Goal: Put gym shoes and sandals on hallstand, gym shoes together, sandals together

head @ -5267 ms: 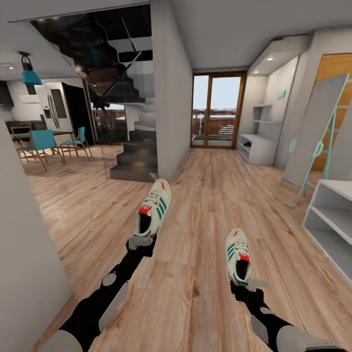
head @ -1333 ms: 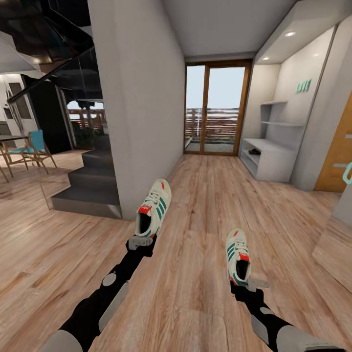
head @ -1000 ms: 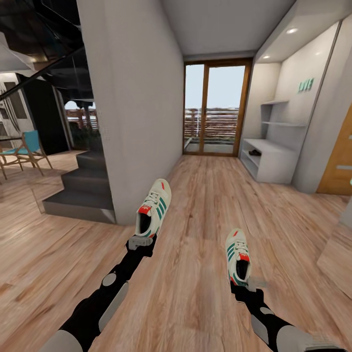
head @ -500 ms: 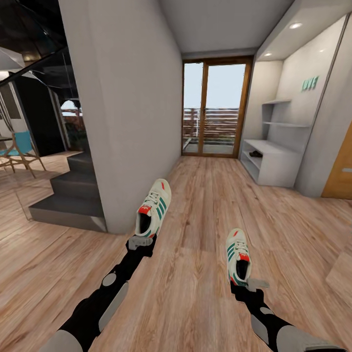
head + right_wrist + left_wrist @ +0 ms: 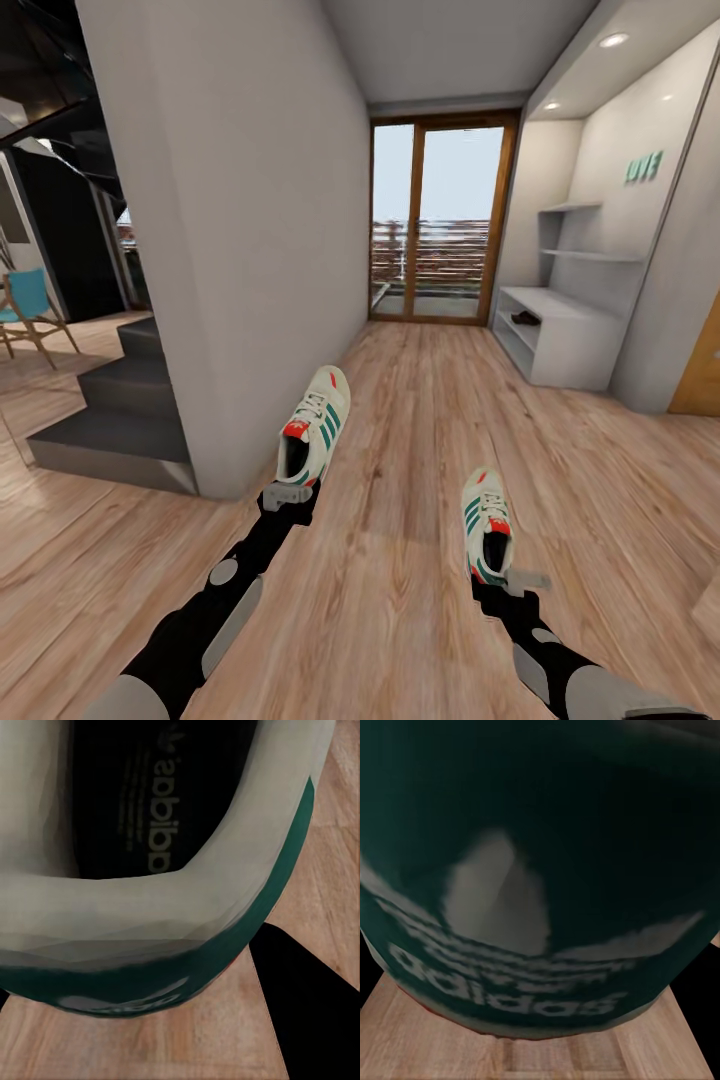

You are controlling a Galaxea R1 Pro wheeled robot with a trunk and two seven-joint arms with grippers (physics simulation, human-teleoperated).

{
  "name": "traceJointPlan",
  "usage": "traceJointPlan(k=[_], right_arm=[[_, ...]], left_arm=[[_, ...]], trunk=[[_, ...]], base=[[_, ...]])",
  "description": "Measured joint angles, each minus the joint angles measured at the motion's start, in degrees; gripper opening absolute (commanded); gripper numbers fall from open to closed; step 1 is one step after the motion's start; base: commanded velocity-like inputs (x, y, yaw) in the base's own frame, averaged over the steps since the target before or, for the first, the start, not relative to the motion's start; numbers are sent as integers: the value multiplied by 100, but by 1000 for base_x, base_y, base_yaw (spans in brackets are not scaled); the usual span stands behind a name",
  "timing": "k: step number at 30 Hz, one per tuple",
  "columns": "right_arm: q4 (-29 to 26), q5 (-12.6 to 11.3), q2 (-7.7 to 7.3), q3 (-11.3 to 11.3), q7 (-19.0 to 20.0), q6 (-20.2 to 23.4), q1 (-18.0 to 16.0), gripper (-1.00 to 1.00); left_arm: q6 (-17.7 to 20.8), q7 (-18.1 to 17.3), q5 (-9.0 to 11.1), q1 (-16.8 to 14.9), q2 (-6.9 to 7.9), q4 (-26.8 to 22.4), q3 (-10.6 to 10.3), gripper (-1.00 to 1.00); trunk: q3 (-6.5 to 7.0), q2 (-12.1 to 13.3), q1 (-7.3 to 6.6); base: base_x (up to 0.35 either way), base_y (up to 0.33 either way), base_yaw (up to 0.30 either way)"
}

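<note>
**Both arms carrying a sneaker each, mid-corridor**

Left gripper point(image 5: 288, 495): clamped on the heel of a white lace-up gym shoe with green side stripes and a red-orange tongue tab point(image 5: 314, 424), toe pointing away from the robot, shoe held clear above the floor. In the left wrist view the shoe's dark green heel patch with white logo lettering point(image 5: 532, 877) sits right against the lens.

Right gripper point(image 5: 512, 578): gripping the heel of the second matching white-and-green gym shoe point(image 5: 487, 524), also toe-forward, carried lower and nearer the robot than the left one. The right wrist view looks into its opening: white collar, green heel band, dark printed insole point(image 5: 142, 802).

Light brown wood-plank corridor floor point(image 5: 420, 440) runs ahead under both shoes. Grey wall corner point(image 5: 240, 250) ahead left, dark stairs point(image 5: 110, 415) beside it.

Far right: low white hallstand bench with open bays and stepped wall shelves above point(image 5: 560, 330). A small dark item point(image 5: 525, 319) lies in one of its bays; too small to identify. Glass doors with wooden frame point(image 5: 440, 215) close the corridor's far end.
</note>
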Motion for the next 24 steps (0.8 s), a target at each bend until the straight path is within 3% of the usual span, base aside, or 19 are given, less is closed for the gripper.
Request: traceJointPlan(k=[24], right_arm=[[2,0,0,0,0,0,0,-100]], left_arm=[[-1,0,0,0,0,-2,0,-100]], trunk=[[0,0,0]], base=[[347,-78,0]])
